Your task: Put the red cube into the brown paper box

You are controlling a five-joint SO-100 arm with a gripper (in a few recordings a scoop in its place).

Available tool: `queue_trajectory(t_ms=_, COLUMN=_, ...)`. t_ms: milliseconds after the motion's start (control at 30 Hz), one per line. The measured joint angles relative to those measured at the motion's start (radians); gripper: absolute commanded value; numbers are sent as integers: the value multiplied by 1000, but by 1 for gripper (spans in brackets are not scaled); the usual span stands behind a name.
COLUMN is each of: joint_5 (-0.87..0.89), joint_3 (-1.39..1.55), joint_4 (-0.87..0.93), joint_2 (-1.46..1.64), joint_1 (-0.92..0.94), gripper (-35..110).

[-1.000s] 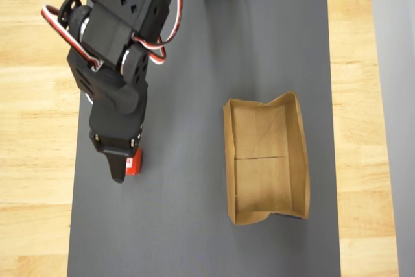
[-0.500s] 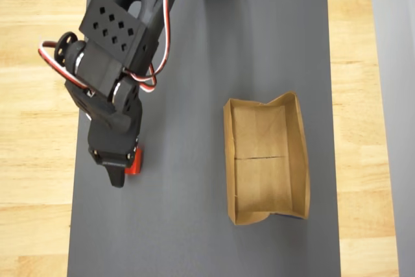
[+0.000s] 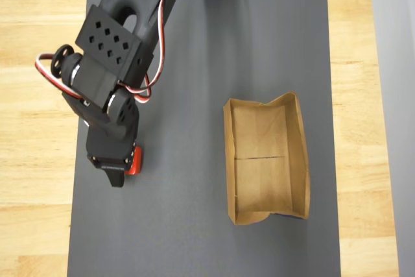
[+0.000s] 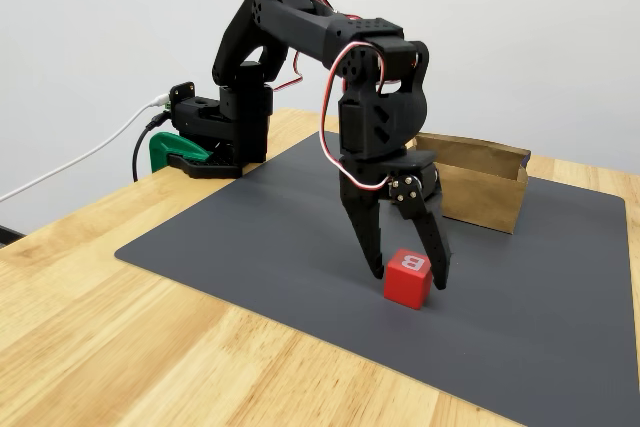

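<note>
The red cube (image 4: 407, 279) rests on the dark grey mat with its white letter B facing up. My black gripper (image 4: 407, 273) reaches down over it, open, one finger at each side of the cube and about a cube's width apart. Whether the pads touch the cube I cannot tell. In the overhead view the gripper (image 3: 124, 168) covers most of the red cube (image 3: 134, 160), which pokes out at its right side. The brown paper box (image 3: 266, 163) lies empty on the mat's right half, well away from the cube. In the fixed view the box (image 4: 480, 187) stands behind the arm.
The dark grey mat (image 3: 188, 225) covers most of the wooden table (image 3: 32, 160). The arm's base (image 4: 215, 132) is clamped at the mat's far edge, with a white cable running off to the left.
The arm's wrist and upper links have swung a little to the left in the overhead view. The fingers stay at the cube, which has barely shifted.
</note>
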Motion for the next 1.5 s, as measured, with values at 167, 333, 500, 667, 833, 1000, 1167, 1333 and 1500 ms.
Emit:
queue_trajectory(t_ms=167, joint_5=-21, joint_3=-25, joint_4=21, joint_2=-12, joint_1=-5, gripper=25)
queue_trajectory(t_ms=333, joint_5=-29, joint_3=-61, joint_4=46, joint_2=-40, joint_1=-15, gripper=18)
queue_trajectory(t_ms=500, joint_5=-46, joint_3=-81, joint_4=60, joint_2=-48, joint_1=-15, gripper=12)
queue_trajectory(t_ms=667, joint_5=-52, joint_3=-81, joint_4=52, joint_2=-48, joint_1=-15, gripper=8)
queue_trajectory(t_ms=833, joint_5=-57, joint_3=-81, joint_4=52, joint_2=-48, joint_1=-15, gripper=7)
queue_trajectory(t_ms=1000, joint_5=-74, joint_3=-81, joint_4=55, joint_2=-48, joint_1=-15, gripper=6)
queue_trajectory(t_ms=1167, joint_5=-74, joint_3=-81, joint_4=98, joint_2=-44, joint_1=-15, gripper=5)
queue_trajectory(t_ms=1333, joint_5=-74, joint_3=-81, joint_4=129, joint_2=-25, joint_1=-32, gripper=4)
queue_trajectory(t_ms=1500, joint_5=-51, joint_3=-77, joint_4=112, joint_2=29, joint_1=-8, gripper=4)
